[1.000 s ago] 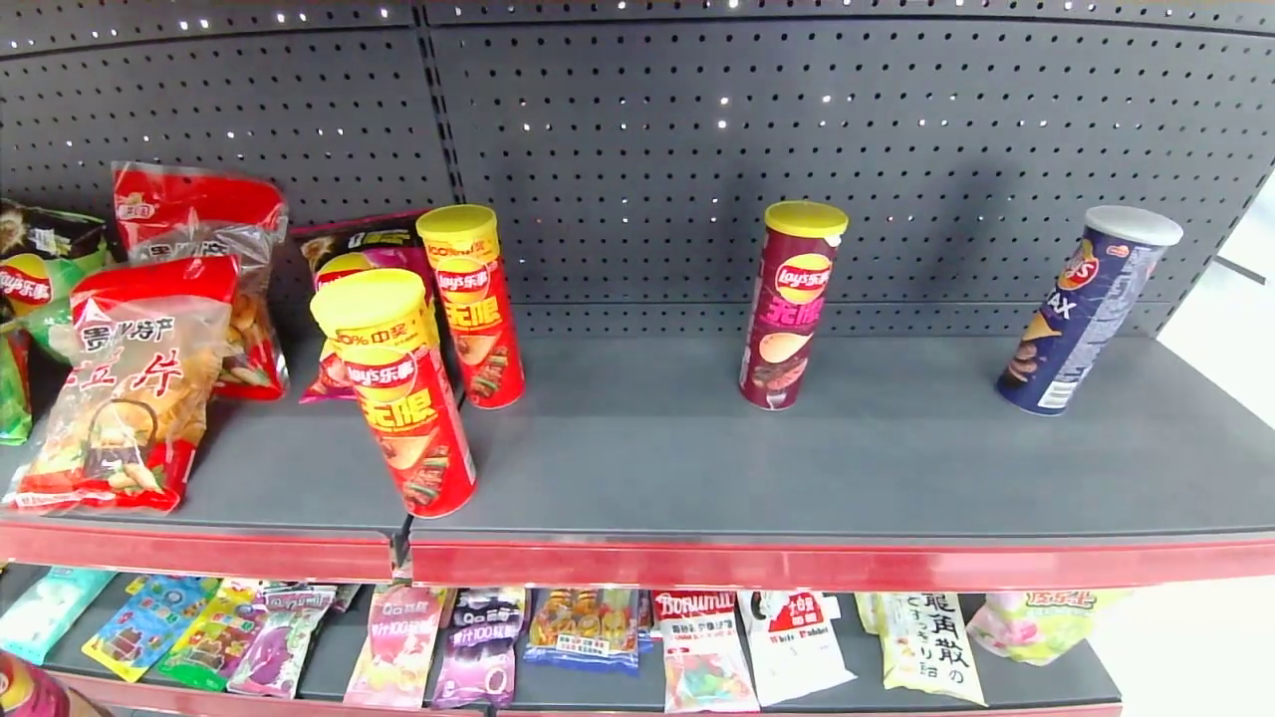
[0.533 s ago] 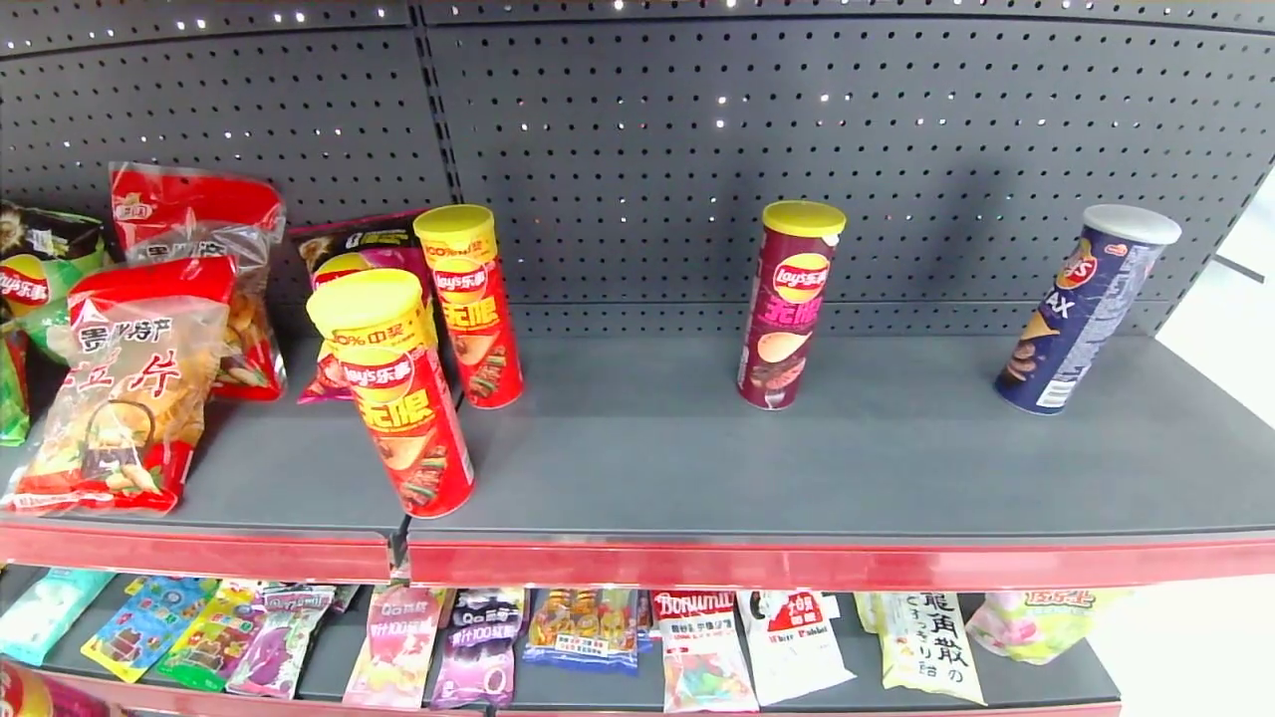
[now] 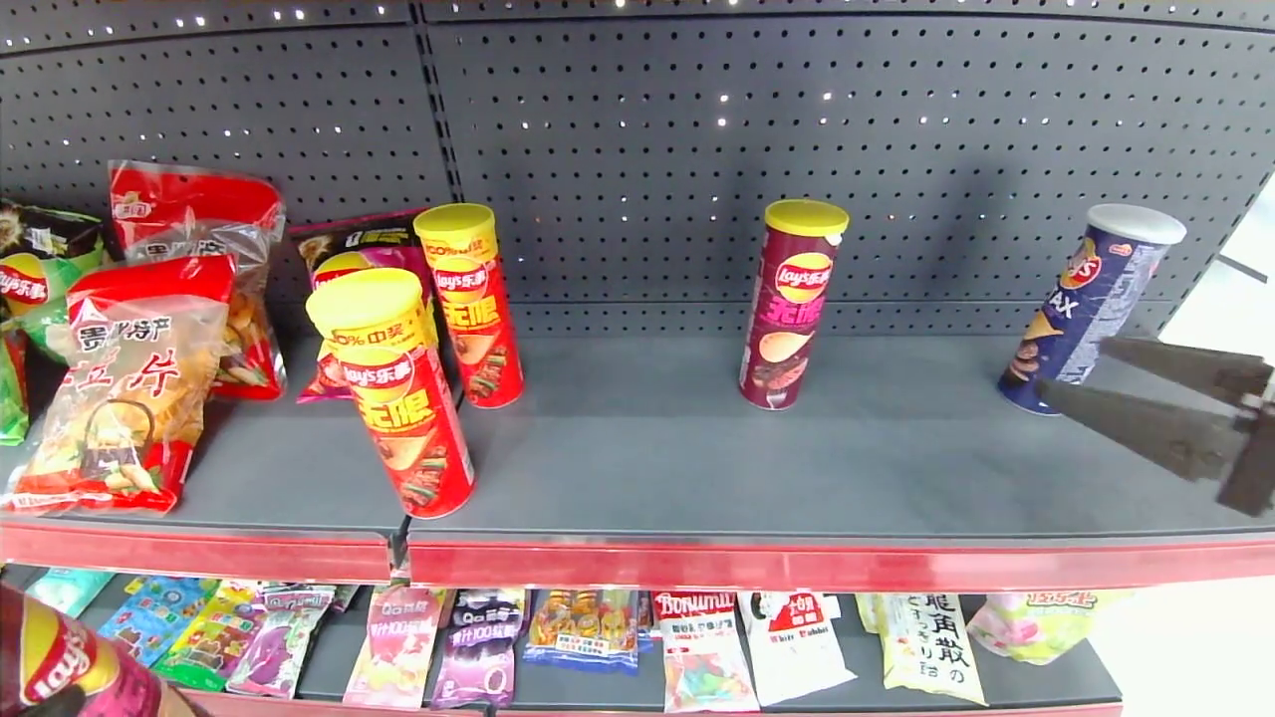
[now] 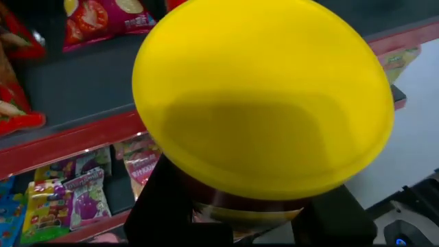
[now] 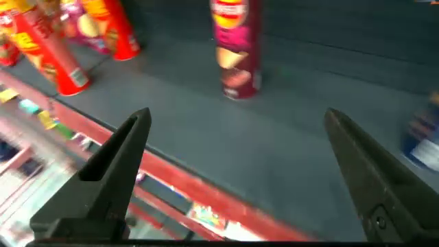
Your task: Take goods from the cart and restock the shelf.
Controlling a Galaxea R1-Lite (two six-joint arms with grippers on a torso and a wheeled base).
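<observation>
My left gripper is shut on a maroon chip can (image 3: 62,665) at the lower left, below the shelf's front edge; its yellow lid (image 4: 262,96) faces the left wrist camera, with dark fingers (image 4: 159,213) on both sides of the can. My right gripper (image 3: 1074,366) stands open over the right end of the grey shelf (image 3: 697,468), just in front of the dark blue can (image 3: 1088,299). A maroon can (image 3: 790,304) stands mid-shelf, and in the right wrist view this maroon can (image 5: 236,51) lies beyond the open right gripper (image 5: 238,115).
Two red cans (image 3: 403,398) (image 3: 473,299) stand left of centre, with snack bags (image 3: 129,388) further left. The shelf has a red front lip (image 3: 797,563). Candy bags (image 3: 697,647) fill the lower shelf. Free room lies between the red cans and the maroon can, and between maroon and blue.
My right gripper has come into the head view from the right, open. The held can has moved further into the lower left corner. The shelf goods have not moved.
</observation>
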